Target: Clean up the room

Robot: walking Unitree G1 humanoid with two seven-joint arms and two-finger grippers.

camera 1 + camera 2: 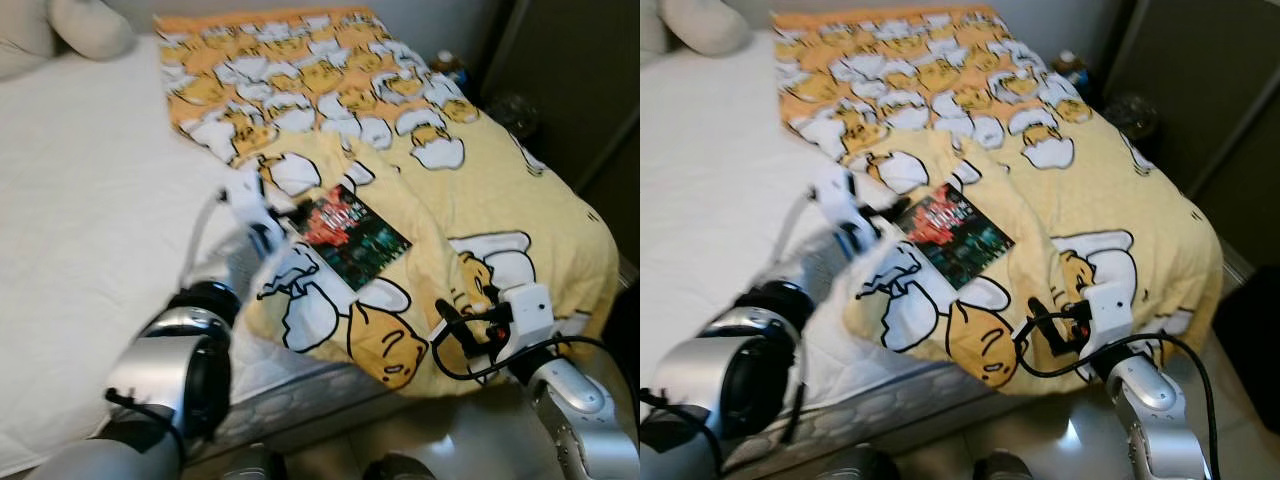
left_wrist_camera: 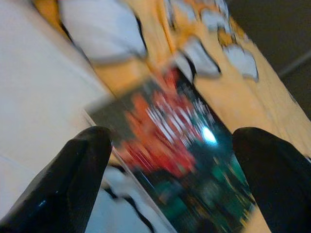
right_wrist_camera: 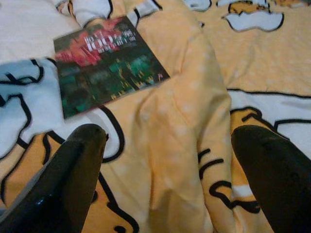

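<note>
A dark book (image 1: 352, 238) with a red and green cover lies flat on a yellow cartoon-print blanket (image 1: 400, 150), near the blanket's left edge on the bed. My left gripper (image 1: 272, 228) hovers just left of the book, blurred. In the left wrist view its fingers (image 2: 82, 174) stand open, with the book (image 2: 180, 160) close ahead between them. My right gripper (image 1: 447, 330) is open over the blanket's front right part, near the bed's edge. In the right wrist view the book (image 3: 104, 65) lies further ahead and nothing sits between the fingers (image 3: 77, 165).
The white mattress (image 1: 90, 200) is bare on the left, with a pillow (image 1: 90, 25) at its far corner. A dark cabinet (image 1: 570, 70) stands right of the bed, and small items (image 1: 450, 65) sit beside it. Pale floor (image 1: 450, 440) shows below the bed's front edge.
</note>
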